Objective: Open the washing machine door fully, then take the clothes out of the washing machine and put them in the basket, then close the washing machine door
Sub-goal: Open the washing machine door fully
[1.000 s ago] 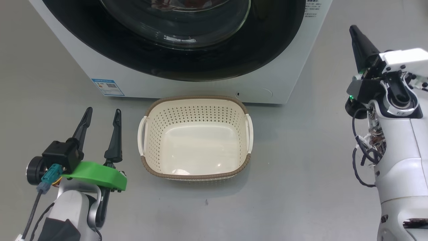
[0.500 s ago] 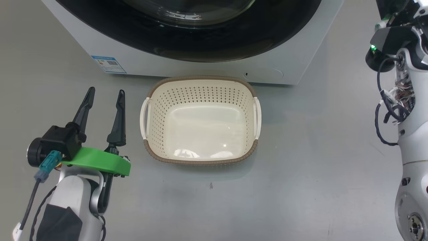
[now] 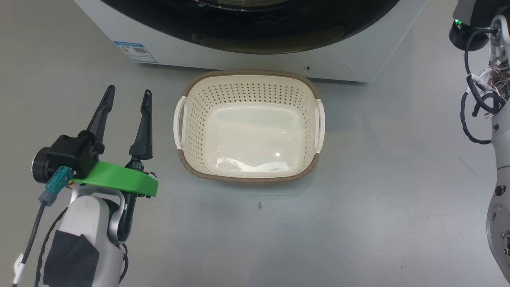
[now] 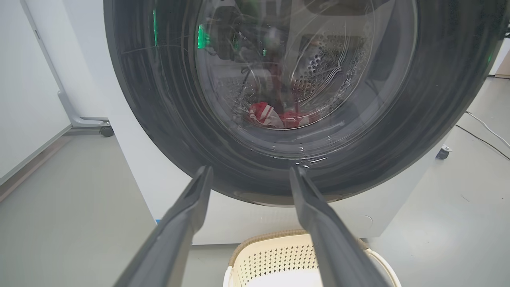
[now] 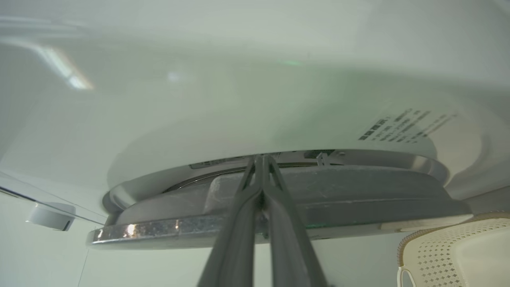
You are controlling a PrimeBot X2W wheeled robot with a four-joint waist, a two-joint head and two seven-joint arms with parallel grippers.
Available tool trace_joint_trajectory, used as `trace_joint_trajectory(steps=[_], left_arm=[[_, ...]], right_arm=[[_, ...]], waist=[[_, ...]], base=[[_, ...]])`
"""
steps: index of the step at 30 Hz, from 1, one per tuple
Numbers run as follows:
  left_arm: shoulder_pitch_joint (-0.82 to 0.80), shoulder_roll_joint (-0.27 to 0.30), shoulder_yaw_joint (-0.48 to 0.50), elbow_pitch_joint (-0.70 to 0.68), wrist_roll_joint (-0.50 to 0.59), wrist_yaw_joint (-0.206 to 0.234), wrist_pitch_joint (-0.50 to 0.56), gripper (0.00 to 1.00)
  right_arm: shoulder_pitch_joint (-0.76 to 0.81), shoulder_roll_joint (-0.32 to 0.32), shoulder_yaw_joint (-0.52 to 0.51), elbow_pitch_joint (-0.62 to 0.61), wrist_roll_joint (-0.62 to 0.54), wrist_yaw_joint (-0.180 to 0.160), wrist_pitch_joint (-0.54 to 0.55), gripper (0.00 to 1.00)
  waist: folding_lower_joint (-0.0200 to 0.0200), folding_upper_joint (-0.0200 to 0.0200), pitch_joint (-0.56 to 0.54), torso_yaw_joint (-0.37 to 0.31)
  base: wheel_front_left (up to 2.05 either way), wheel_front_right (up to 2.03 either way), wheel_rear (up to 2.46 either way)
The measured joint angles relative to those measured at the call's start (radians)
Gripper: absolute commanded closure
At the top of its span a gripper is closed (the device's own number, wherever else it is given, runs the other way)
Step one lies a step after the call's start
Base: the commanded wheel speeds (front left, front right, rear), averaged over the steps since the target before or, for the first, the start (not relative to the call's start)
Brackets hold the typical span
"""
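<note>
left pincer [image 3: 129,91]: fingers spread wide, nothing between them, held well above the floor [image 3: 358,223]; it has kept its place beside the basket.
right pincer [image 5: 261,159]: fingers pressed together, gripping nothing; tips at the rim of the washing machine door [image 4: 159,119], at the seam where it meets the white front of the washing machine [image 5: 239,99].
door state: straight ahead of the left pincer and above its tips; it looks shut or barely cracked, and I cannot tell which.
clothes [image 4: 275,115]: beyond the left pincer, behind the glass, low in the drum [image 4: 330,67].
basket [image 3: 247,73]: just to the right of the left pincer, on the floor against the foot of the machine; empty.
just changed: the head camera has shifted, so machine and basket sit elsewhere in its picture without having moved. The right arm [image 3: 498,119] has carried its pincer from standing free off the machine's right side up to the door's edge.
meaning: probably the very start of step one, prying the door open; unloading and closing are all still ahead.
risk: closed tips may slip off the glossy rim.
</note>
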Motion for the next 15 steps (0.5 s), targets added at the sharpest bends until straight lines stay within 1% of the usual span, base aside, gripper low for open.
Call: trace_joint_trajectory(steps=[15], left_arm=[[-0.009, -0.012, 0.016, 0.009, 0.010, -0.009, 0.000, 0.00]], right_arm=[[-0.061, -0.002, 0.030, 0.065, -0.014, -0.001, 0.051, 1.00]], waist=[[-0.0001, 0.0000, 0.022, 0.016]], base=[[0.00, 0.00, 0.00]])
